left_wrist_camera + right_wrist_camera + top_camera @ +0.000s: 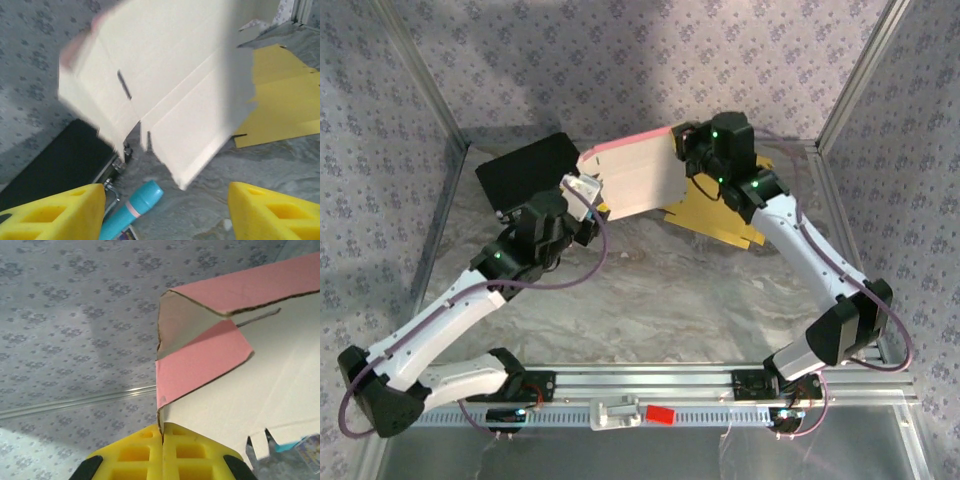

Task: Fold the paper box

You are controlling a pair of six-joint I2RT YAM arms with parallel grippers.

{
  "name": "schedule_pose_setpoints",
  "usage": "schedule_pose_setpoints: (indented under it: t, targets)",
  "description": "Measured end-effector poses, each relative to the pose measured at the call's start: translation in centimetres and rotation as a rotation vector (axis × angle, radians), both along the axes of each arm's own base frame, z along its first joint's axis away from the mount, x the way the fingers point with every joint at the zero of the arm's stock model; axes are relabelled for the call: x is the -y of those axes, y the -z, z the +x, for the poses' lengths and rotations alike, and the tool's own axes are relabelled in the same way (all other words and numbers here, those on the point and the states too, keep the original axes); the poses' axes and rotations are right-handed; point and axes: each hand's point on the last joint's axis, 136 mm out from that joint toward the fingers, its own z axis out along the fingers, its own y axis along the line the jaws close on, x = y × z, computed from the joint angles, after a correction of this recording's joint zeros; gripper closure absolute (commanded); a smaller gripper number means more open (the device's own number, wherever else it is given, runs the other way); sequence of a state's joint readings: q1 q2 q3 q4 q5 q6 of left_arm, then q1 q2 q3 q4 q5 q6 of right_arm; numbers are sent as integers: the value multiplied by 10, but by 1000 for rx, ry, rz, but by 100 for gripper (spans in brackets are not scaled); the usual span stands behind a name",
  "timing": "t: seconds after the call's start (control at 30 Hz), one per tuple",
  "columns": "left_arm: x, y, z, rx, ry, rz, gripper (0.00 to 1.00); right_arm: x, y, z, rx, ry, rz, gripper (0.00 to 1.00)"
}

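The paper box [635, 178] hangs tilted above the table [680, 300] toward 12 o'clock. Its 3 o'clock edge is pinched in the right tool [162, 440], whose fingers are clamped tight on the cardboard. At its 9 o'clock side the left tool [582, 190] gapes wide, holding nothing. A yellow sheet [720, 215] lies flat at the box's 4 o'clock.

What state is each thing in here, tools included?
paper box: held up, partly folded.
right tool: shut on paper box edge.
left tool: open, empty.
yellow sheet: flat on table, unfolded.
black case: lying flat.
teal marker: lying on table.
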State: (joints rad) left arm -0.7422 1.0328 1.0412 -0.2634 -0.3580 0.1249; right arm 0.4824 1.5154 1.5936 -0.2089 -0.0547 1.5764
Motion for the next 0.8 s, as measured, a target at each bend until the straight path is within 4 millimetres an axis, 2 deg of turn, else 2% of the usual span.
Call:
schedule_pose_setpoints:
  t: [0.1,0.17,0.2,0.27,0.4,0.53,0.8]
  targets:
    - [-32,-5,13,36,-77,-45,33,3,-25,-3,4,-7,1,100]
    - [-51,-19,23,73,-120,-98,32,6,-34,-10,-11,-7,-6,100]
    - [-54,-26,25,94,-119,-120,32,7,-36,-12,-17,-7,-9,100]
    - [-47,-37,24,123,-67,-165,32,10,-32,-19,-57,-7,-21,100]
    - [-24,-43,20,123,57,-222,32,15,-10,-32,-161,-1,-53,100]
    - [-8,-39,17,99,130,-229,32,22,7,-45,-233,12,-63,100]
    - [12,-25,16,67,199,-203,35,29,10,-60,-284,24,-60,100]
